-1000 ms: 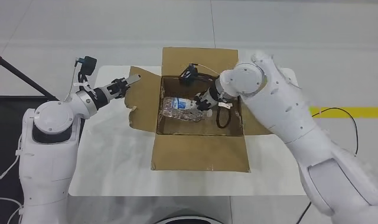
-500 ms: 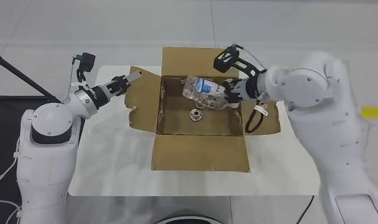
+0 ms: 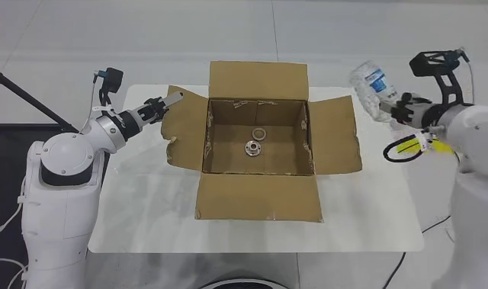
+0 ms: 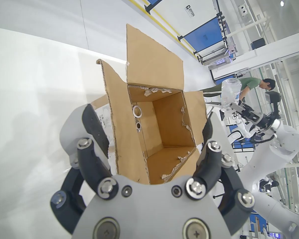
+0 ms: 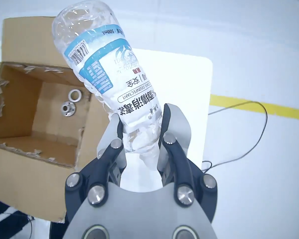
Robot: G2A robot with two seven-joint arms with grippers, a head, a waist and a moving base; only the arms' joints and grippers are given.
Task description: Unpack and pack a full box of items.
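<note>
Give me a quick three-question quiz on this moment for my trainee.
1. True or false: the plastic bottle lies inside the cardboard box.
2. What lies on the box floor? A) a metal ring and a flanged metal fitting; B) a cup; C) nothing.
3. Fill in: the right jaws are shut on the ____.
Key: 1 false; 2 A; 3 plastic bottle.

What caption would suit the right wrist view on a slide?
Right gripper clamps a crumpled plastic bottle beside the open cardboard box holding two metal fittings.
</note>
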